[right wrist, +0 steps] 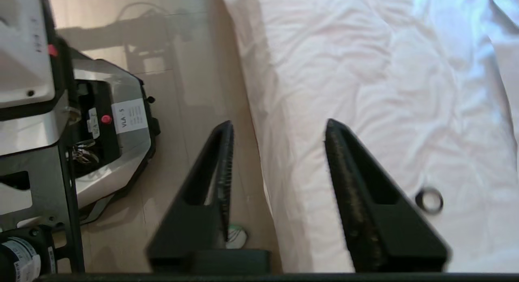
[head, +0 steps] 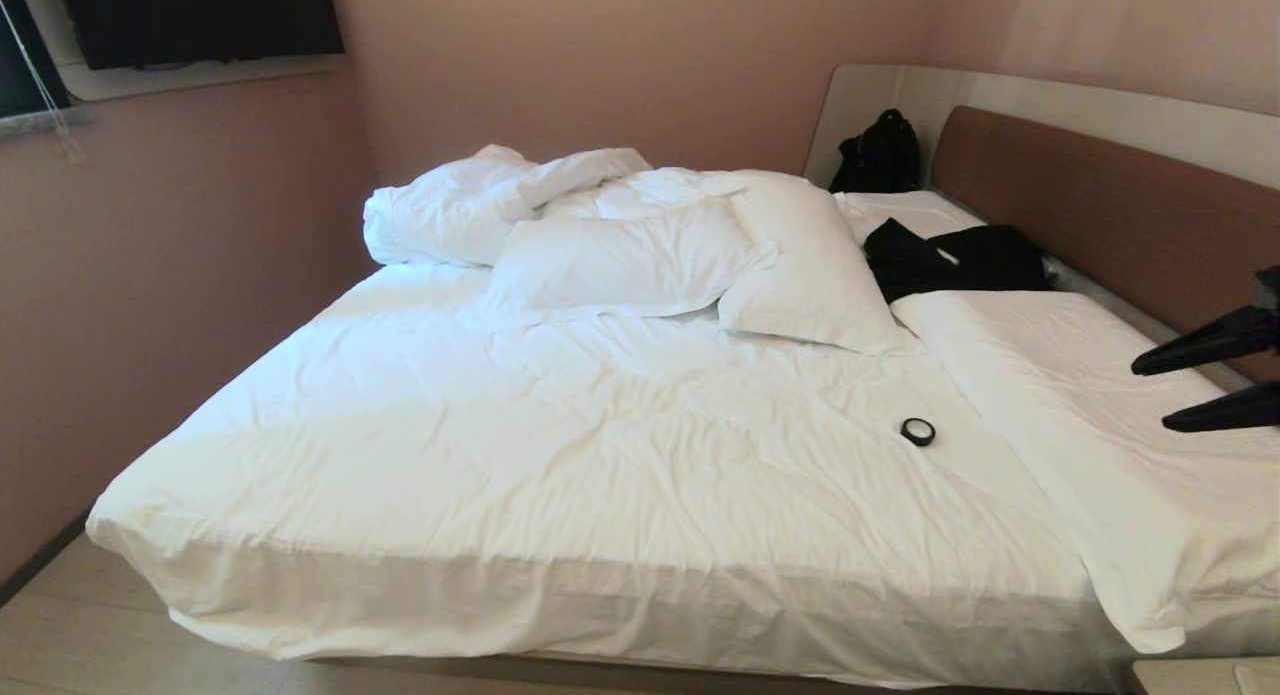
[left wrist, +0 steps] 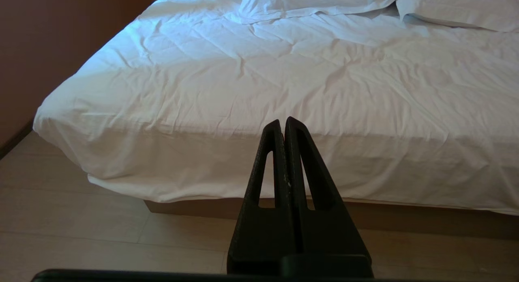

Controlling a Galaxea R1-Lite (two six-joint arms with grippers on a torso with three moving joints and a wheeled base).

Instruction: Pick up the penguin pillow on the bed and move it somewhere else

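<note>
The penguin pillow is out of view in every frame. The bed [head: 600, 425] has rumpled white sheets and fills the head view. My right gripper [head: 1150, 397] reaches in from the right edge above the bed's right side. It is open with nothing between its fingers. In the right wrist view the right gripper [right wrist: 279, 123] hangs over the bed [right wrist: 365, 71] at its edge beside the floor. My left gripper [left wrist: 282, 121] is shut and empty, parked in front of the near side of the bed [left wrist: 284, 71].
A black tape ring [head: 917, 432] lies on the sheet near the right gripper. Two white pillows [head: 620, 260] and a bunched duvet [head: 450, 205] sit at the back. Black clothing [head: 950, 260] and a black bag [head: 878, 155] lie by the headboard [head: 1100, 205]. My base [right wrist: 113, 140] stands on the floor.
</note>
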